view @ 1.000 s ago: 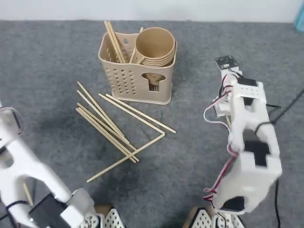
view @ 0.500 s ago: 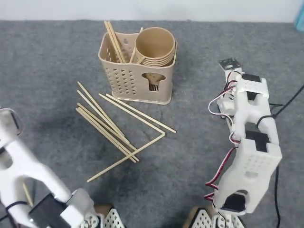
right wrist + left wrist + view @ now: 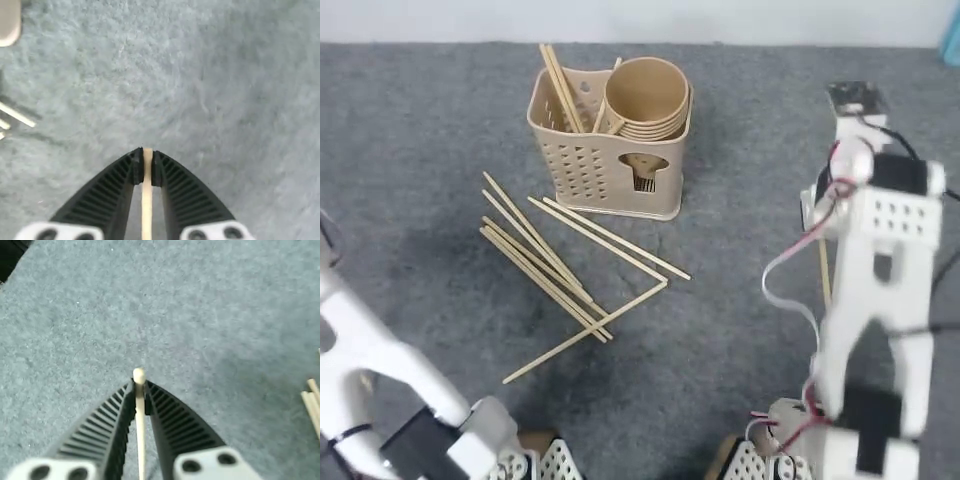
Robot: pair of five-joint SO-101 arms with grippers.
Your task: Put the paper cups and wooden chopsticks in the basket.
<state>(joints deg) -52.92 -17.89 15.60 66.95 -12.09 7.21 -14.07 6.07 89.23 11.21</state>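
Pale wooden chopsticks (image 3: 146,210) are sitting clamped at the tips of the black left gripper (image 3: 140,386) and right gripper (image 3: 145,154), probably risking pivoting loose going to the beige perforated basket (image 3: 580,165) at 12 o'clock.

Lighting: we log it bright, diffuse, from overhead; thin soft shadows hug the basket (image 3: 605,165) base and the loose chopsticks (image 3: 548,262); a dimmer patch lies on the carpet (image 3: 430,255) beside them.

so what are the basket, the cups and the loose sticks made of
Basket: looks like moulded plastic, matte beige, with regular punched holes. Cups: probably paper, plain tan, with thin stacked rims. Chopsticks: pale bare wood or bamboo, no visible gloss.
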